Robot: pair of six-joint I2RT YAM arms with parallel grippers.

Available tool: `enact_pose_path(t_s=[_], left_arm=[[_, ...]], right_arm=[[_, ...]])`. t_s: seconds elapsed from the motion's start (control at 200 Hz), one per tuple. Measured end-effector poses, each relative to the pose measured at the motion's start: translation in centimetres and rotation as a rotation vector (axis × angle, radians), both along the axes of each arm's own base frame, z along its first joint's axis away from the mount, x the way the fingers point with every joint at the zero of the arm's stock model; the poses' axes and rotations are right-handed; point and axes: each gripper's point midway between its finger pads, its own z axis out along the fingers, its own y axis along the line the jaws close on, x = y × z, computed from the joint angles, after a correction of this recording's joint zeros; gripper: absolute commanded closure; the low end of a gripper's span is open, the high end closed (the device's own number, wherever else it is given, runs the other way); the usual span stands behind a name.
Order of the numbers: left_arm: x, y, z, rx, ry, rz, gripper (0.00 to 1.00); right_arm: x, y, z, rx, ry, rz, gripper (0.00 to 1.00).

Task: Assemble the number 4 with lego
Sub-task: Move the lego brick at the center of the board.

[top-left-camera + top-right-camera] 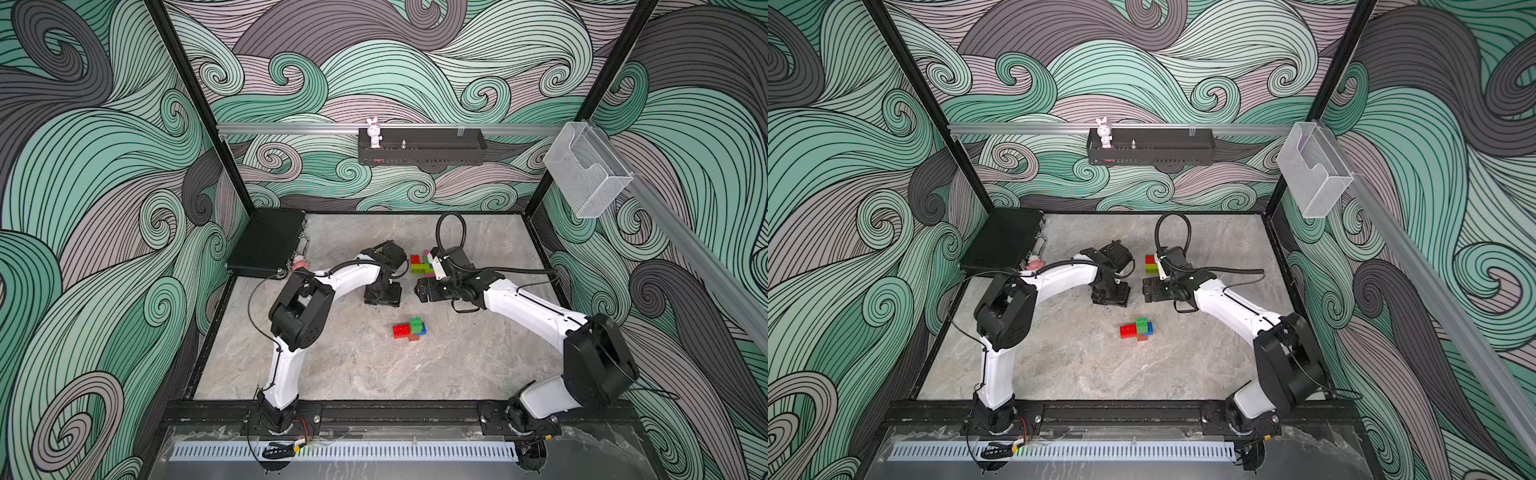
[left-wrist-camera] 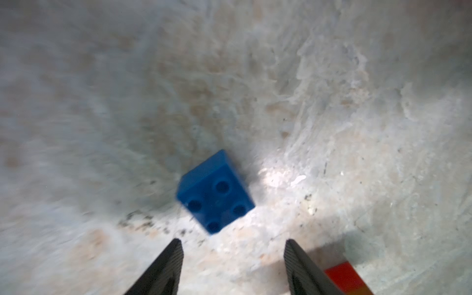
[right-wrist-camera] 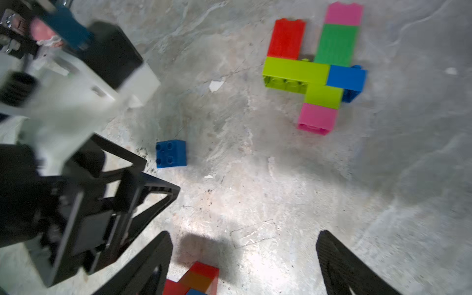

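Desk: grey marbled slab (image 1: 332,365); the left wrist view of it is smeared with blur.
Flat assembly: red, lime, dark green, blue and pink studded plastic bricks (image 3: 296,70) joined and lying flat at the back of the desk; in both top views the right wrist covers part of it (image 1: 420,266).
Lone blue brick: small square studded block (image 2: 215,194), on the desk near the flat assembly but apart from it (image 3: 171,154); blurred; not seen in either top view.
Second cluster: red, green, blue and orange bricks (image 1: 409,328), well apart from the flat assembly, toward the arm bases; cut off at the edge of both wrist views.
Left hand: (image 2: 233,242) fingers spread, nothing between them; the lone blue brick lies just beyond the tips, untouched.
Right hand: (image 3: 245,235) fingers spread wide, empty; near the flat assembly, not touching it.
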Motion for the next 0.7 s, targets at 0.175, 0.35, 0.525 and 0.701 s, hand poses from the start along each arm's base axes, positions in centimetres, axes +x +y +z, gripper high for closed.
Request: enact_pose_path(t_s=[0.175,0.35,0.525,0.701], left_arm=[[1.2,8.5,5.8,-0.029,-0.171,0.230,0.09],[-0.3,16.5,7.9,0.009,-0.290,0.444,0.01],[-2.4,18.3,7.6,0.030,-0.340,0.480,0.01],[-2.7,18.8,7.2,0.037,-0.346,0.495,0.01]], right_arm=[[0.7,4.9,-1.3,-0.007,0.055,0.140,0.15],[0.4,9.2,-3.7,-0.112,0.070,0.232,0.20],[0.6,10.8,-6.2,-0.225,0.073,0.266,0.34],[1.8,11.2,-7.3,-0.267,0.079,0.260,0.43]])
